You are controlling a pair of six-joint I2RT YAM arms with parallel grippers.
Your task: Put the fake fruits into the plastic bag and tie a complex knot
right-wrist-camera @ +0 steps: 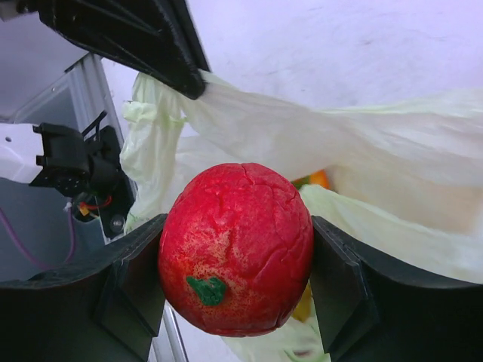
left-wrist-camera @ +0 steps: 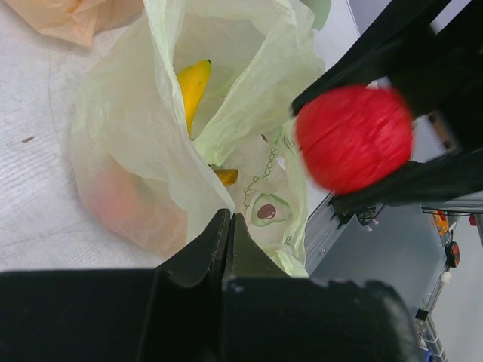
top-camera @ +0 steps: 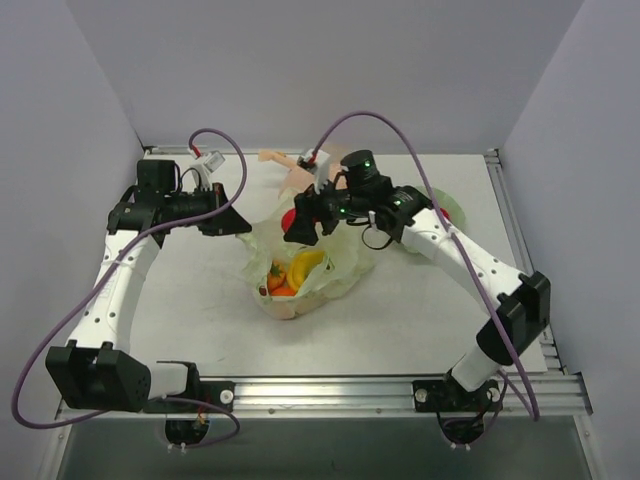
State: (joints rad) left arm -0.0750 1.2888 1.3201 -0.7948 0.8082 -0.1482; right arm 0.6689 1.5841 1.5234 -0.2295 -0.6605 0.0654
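Observation:
The pale green plastic bag (top-camera: 335,270) lies open mid-table with yellow bananas (top-camera: 306,264) and an orange fruit (top-camera: 283,290) inside. My left gripper (top-camera: 240,226) is shut on the bag's left rim and holds it up; in the left wrist view the jaws (left-wrist-camera: 229,226) are pressed together on the bag (left-wrist-camera: 128,128), with a banana (left-wrist-camera: 191,84) visible inside. My right gripper (top-camera: 297,226) is shut on a red fruit (right-wrist-camera: 235,249) and holds it above the bag's mouth (right-wrist-camera: 302,143). The red fruit also shows in the left wrist view (left-wrist-camera: 353,138).
A peach-orange knotted bag (top-camera: 290,168) lies behind the green bag, also visible in the left wrist view (left-wrist-camera: 75,19). A pale green dish (top-camera: 456,213) sits behind my right arm. Metal rails edge the table at front (top-camera: 330,390) and right.

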